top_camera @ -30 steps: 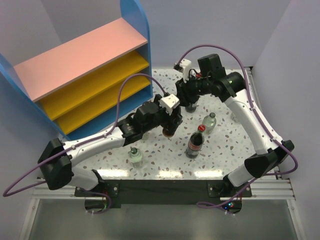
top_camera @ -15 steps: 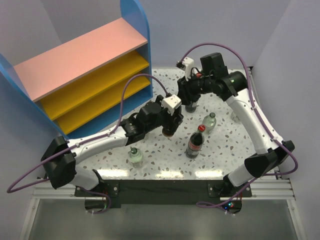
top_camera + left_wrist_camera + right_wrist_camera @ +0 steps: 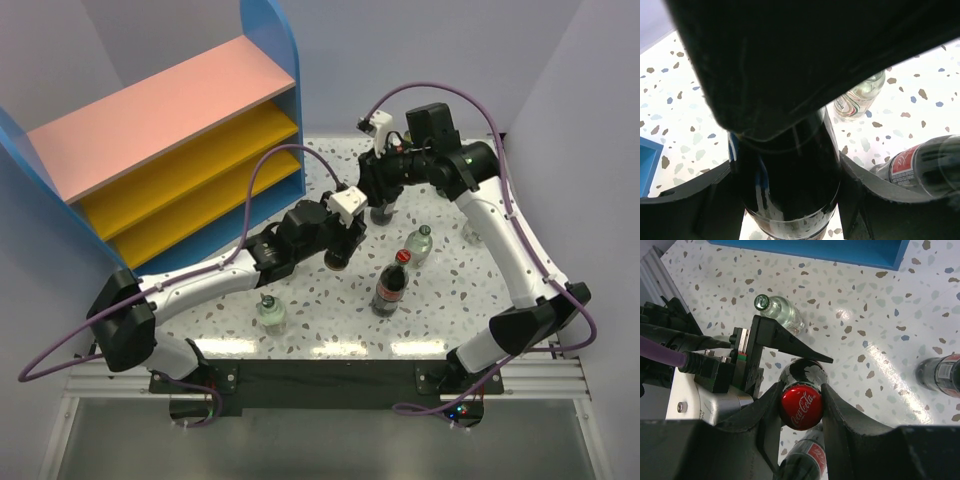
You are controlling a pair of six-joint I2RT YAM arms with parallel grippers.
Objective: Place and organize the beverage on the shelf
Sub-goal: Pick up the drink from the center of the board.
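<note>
A black blur (image 3: 815,50) filled the upper half of the left wrist view and hid the neck and cap of the dark bottle (image 3: 790,185) beneath it. Only the lower body showed, with a scrap of blue on its label. The left gripper (image 3: 338,252) had its fingers (image 3: 690,205) on either side of that bottle. Whether they pressed it or merely bracketed it could not be told. From above the bottle was held in the air above the middle of the table (image 3: 440,300), though the gripper covered most of it. The right gripper (image 3: 382,200) was clenched on the red cap of that same cola bottle (image 3: 801,407). That bottle's long axis ran straight up and down, with the cap towards the wrist camera and the body running up the view from it. It did not rest on the table. A second cola bottle (image 3: 390,285) stood upright nearer the arm bases, with a green-capped clear bottle (image 3: 418,243) just beside it. Another clear bottle (image 3: 270,312) stood upright under the left forearm. The shelf (image 3: 160,110) stood at the far left, apart from all the bottles.
</note>
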